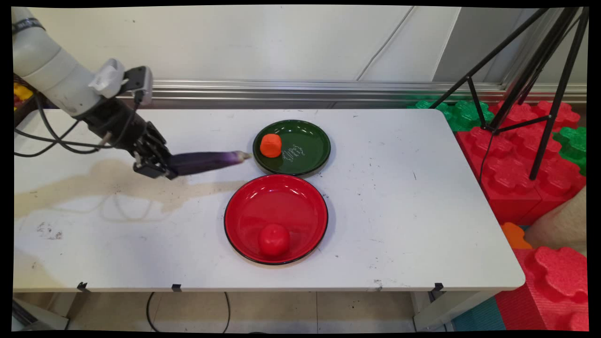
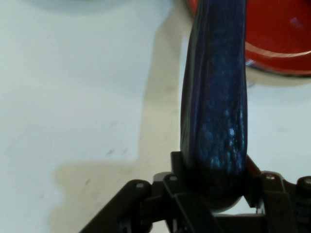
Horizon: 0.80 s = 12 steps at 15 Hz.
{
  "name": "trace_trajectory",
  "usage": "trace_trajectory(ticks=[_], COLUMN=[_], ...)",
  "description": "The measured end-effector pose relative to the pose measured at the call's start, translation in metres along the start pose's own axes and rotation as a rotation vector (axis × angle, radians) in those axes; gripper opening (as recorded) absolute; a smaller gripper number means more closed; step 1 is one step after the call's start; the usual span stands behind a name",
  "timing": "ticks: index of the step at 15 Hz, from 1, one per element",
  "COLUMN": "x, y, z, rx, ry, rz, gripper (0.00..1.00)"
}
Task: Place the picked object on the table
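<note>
The gripper (image 1: 162, 165) is clamped on the fat end of a purple eggplant (image 1: 206, 160), holding it well above the table (image 1: 399, 211), left of the plates. The eggplant's long axis runs roughly left-right in the main view, nearly level, w/ the pale pointed tip aimed right at the green plate (image 1: 310, 150), almost touching its rim. In the hand view the eggplant (image 2: 216, 111) sticks straight out from the gripper (image 2: 214, 194), w/ the red plate (image 2: 282, 43) showing behind its far end.

Count: 1 eggplant, 2 plates, 2 small items on them. The green plate sits farther back w/ 1 orange chunk (image 1: 271, 145) on its left side. The red plate (image 1: 281, 202) is nearer, rims about touching, w/ 1 red tomato (image 1: 273, 240) on its near part. There's a brownish shadow (image 1: 112, 183) on the table under the gripper. Red and green foam blocks (image 1: 516, 155) and a black tripod (image 1: 540, 84) stand off to the right.
</note>
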Motion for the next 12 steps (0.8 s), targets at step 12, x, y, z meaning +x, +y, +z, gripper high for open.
trace_trajectory(ticks=[12], x=[-0.053], y=[-0.080], z=[0.026], rx=[0.090], ry=[-0.101], rz=[-0.091], gripper=[0.00])
